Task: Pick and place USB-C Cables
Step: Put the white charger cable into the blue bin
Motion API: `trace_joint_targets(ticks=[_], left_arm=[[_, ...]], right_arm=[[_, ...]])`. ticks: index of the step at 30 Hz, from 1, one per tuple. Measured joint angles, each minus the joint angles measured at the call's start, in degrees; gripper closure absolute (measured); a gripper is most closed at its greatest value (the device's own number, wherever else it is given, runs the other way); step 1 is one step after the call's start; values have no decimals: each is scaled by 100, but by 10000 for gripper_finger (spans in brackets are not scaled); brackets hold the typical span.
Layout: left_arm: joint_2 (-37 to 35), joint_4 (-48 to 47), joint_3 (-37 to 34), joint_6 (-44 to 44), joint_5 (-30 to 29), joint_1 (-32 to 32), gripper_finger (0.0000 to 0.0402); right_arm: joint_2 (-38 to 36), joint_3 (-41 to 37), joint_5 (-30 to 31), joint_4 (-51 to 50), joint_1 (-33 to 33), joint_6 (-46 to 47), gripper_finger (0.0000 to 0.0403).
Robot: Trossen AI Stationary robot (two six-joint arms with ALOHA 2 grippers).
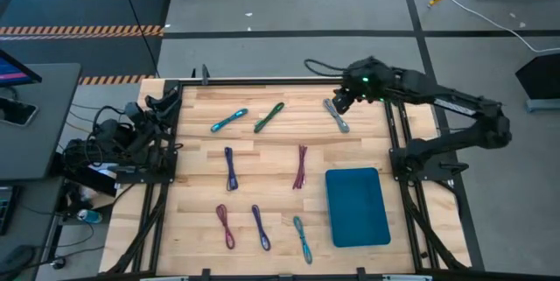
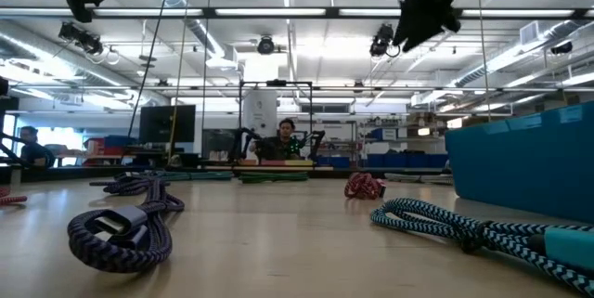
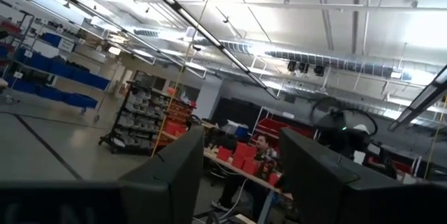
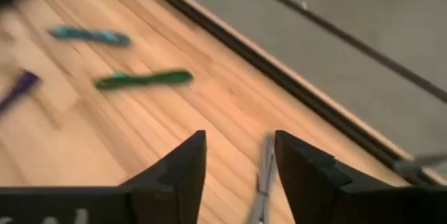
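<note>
Your right gripper (image 4: 237, 175) hangs open over the grey cable (image 4: 262, 182); the cable runs lengthwise between the fingers; left gripper (image 3: 237, 182) open, parked far away.

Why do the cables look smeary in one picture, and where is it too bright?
Right wrist view: the green cable and teal cable are streaked with motion blur, and so is the grey cable between the right tool's open fingers. Left wrist view: ceiling lights glare white. Low view: the nearest cable bundle is soft, too close for focus. High view: evenly lit, sharp.
</note>
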Motion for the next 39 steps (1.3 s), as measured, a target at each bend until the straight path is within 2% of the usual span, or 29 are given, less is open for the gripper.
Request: trace_joint_targets(ticks=[9,18,25,32,39], left_arm=[[0,-47,0,-17,-4,0,207],[0,-72,0,-57,-4,0,207],[0,-72,0,-59,-4,0,207],[0,-70,0,-66,-2,-1,207],[0,-72,0,-210,0,-2,207]], right_arm=[[1198,-2,-29,-530,-344,250,180],[2420,-3,-299,-1040,-516,203,176],[3223,-4,-498,-1073,-636,-65,176],[3747,-7,-693,-880,-760,-256,176],[3931,-11,-901,-588,-866,-363,176]])
